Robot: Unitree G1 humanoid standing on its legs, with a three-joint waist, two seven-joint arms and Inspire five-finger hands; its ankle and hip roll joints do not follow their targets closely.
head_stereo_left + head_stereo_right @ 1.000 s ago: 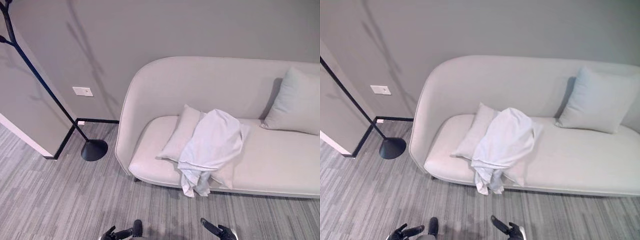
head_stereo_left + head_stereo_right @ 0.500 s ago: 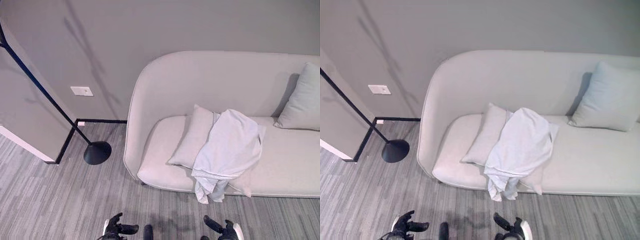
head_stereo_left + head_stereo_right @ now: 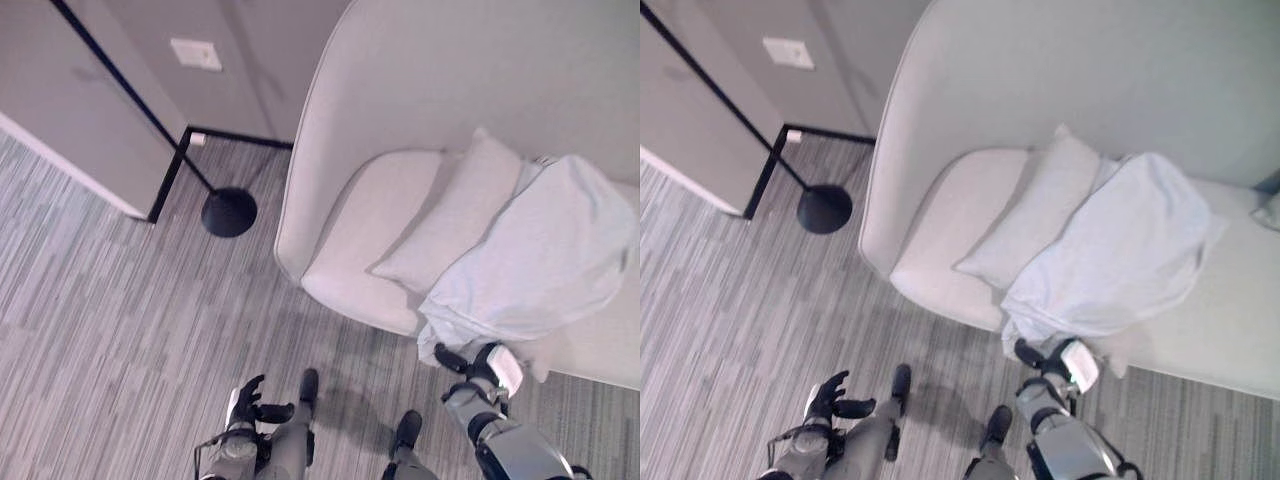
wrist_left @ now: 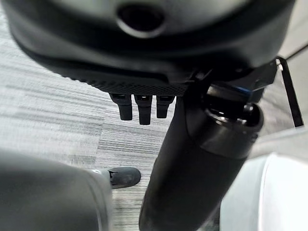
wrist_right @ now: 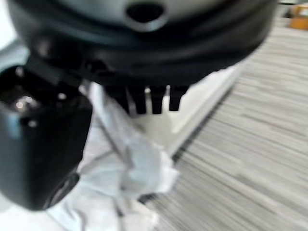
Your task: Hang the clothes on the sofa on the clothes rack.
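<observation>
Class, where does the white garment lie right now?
In the eye views the white garment is draped over a cushion on the sofa, its lower edge hanging off the seat front just above the right robot hand.

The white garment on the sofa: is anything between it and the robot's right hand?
Nothing visible. The right hand is open just below the garment, which hangs over the sofa edge, draped on a cushion.

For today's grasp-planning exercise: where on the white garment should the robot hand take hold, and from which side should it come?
Grip the bunched end of the garment that spills over the front edge of the sofa, coming from the floor side in front. There the cloth hangs free in folds, so fingers can likely close round it; higher up it lies flat over the cushion. The right robot hand is already just below that end.
</observation>
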